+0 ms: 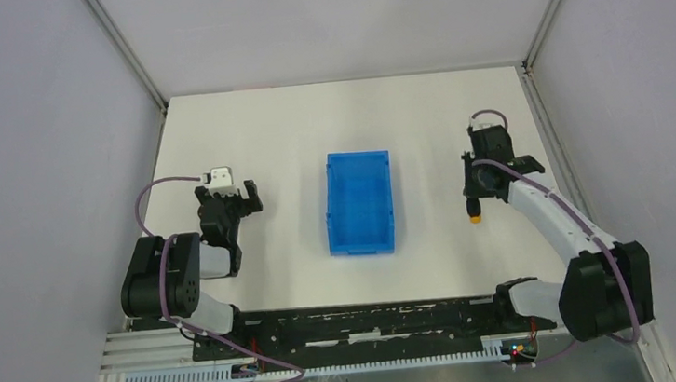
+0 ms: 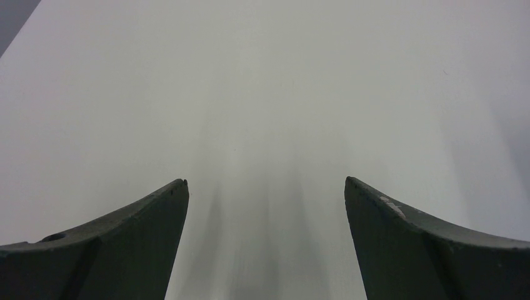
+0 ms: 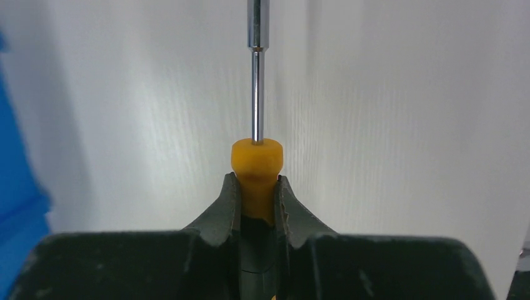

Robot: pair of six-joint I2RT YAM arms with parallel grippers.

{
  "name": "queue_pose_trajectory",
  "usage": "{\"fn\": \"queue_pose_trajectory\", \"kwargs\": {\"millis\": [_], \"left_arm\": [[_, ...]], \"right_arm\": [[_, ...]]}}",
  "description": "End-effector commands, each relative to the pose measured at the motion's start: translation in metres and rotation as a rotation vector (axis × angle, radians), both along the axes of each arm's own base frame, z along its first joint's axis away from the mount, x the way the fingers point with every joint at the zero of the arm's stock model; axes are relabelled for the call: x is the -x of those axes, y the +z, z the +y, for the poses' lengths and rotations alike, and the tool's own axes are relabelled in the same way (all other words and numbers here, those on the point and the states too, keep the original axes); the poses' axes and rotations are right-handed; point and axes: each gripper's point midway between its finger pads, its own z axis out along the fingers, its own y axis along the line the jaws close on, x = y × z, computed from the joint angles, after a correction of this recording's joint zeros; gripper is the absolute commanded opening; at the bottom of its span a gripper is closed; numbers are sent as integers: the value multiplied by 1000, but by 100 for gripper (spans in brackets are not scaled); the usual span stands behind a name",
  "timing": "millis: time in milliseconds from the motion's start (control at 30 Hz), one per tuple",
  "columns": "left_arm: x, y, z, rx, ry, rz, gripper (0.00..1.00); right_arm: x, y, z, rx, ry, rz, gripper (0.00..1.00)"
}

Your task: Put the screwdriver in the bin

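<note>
The screwdriver (image 1: 475, 211) is in my right gripper (image 1: 474, 198), to the right of the blue bin (image 1: 355, 155) and apart from it. In the right wrist view, the jaws of the right gripper (image 3: 257, 179) are shut on the screwdriver's (image 3: 257, 159) orange-and-black handle. Its thin metal shaft points straight away from the camera over the white table. The bin's blue wall (image 3: 15, 187) shows at the left edge of that view. My left gripper (image 1: 240, 199) is left of the bin, and in the left wrist view it (image 2: 265, 184) is open and empty above bare table.
The bin stands in the middle of the white table (image 1: 291, 130) with nothing visible inside it. Grey walls enclose the table at the left, right and back. The arm bases and a cable rail (image 1: 347, 326) run along the near edge.
</note>
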Motion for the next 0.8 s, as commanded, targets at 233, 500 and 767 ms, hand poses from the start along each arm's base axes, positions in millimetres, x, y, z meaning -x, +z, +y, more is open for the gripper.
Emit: {"fn": "queue_pose_trajectory", "kwargs": {"millis": [233, 500, 767], "left_arm": [[-7, 14, 0, 18, 3, -56, 100], [-6, 14, 0, 18, 4, -54, 100], [-7, 14, 0, 18, 3, -55, 100]], "right_arm": [[-24, 190, 194, -345, 325, -480, 0], [-29, 145, 276, -219, 418, -409, 0], [-24, 23, 296, -104, 467, -177, 0]]}}
